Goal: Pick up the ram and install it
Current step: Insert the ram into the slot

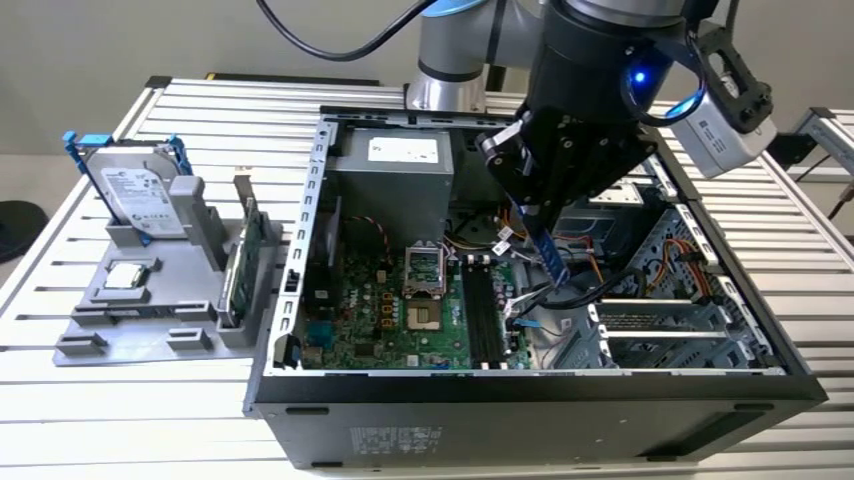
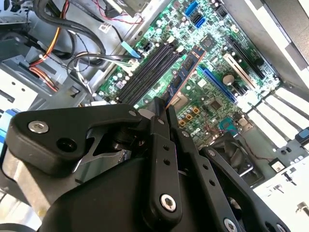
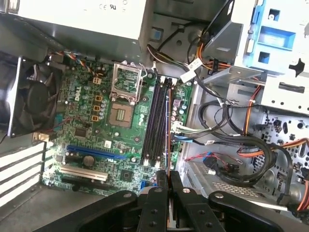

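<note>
In the exterior view the tool pinches the ram by its upper end. The stick hangs edge-down inside the open computer case, above and just beside the memory slots, and is not yet seated. A white label sits on the power supply, its print too small to make out. In the second wrist view the ram runs out from the closed fingers, roughly parallel to the memory slots. In the first wrist view the ram shows edge-on along the memory slots. It would be best, I judge, to keep it upright, square over one slot, and to press evenly.
</note>
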### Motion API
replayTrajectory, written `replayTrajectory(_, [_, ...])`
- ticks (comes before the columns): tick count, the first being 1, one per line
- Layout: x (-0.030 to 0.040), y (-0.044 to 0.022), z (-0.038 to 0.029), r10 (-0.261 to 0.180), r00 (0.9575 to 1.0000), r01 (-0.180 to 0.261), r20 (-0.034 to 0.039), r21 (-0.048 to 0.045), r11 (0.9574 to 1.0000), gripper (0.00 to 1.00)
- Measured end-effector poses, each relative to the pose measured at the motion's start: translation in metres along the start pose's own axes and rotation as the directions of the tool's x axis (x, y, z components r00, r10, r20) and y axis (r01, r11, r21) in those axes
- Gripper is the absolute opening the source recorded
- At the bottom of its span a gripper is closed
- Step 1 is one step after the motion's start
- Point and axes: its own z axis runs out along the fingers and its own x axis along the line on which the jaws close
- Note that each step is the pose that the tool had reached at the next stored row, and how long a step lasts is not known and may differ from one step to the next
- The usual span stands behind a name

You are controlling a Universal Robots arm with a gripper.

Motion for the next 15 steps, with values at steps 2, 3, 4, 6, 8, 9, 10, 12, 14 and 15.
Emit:
replayTrajectory(2, [0.0,0.0002,0.0006,0.017,0.9998,-0.017,-0.0002,0.0004,0.9998,0.0])
replayTrajectory(3, [0.0,0.0002,0.0009,0.025,0.9997,-0.025,-0.0003,0.0005,0.9997,0.0])
replayTrajectory(4, [-0.0001,0.0004,0.0011,0.032,0.9995,-0.032,-0.0004,0.0006,0.9995,0.0])
replayTrajectory(6, [-0.0001,0.0011,0.0015,0.043,0.9991,-0.043,-0.0006,0.0009,0.9991,0.0])
replayTrajectory(8, [-0.0003,0.0022,0.0022,0.05,0.9987,-0.05,-0.0006,0.0009,0.9987,0.0])
replayTrajectory(9, [-0.0004,0.0029,0.0025,0.053,0.9986,-0.053,-0.0006,0.0009,0.9986,0.0])
replayTrajectory(10, [-0.0005,0.0035,0.0029,0.056,0.9984,-0.056,-0.0006,0.0009,0.9984,0.0])
replayTrajectory(12, [-0.0007,0.0048,0.0037,0.06,0.9982,-0.06,-0.0004,0.001,0.9982,0.0])
replayTrajectory(14, [-0.0009,0.0055,0.0045,0.061,0.9982,-0.061,0.0001,0.001,0.9982,0.0])
replayTrajectory(15, [-0.0009,0.0058,0.0049,0.061,0.9981,-0.061,0.0003,0.001,0.9981,0.0])
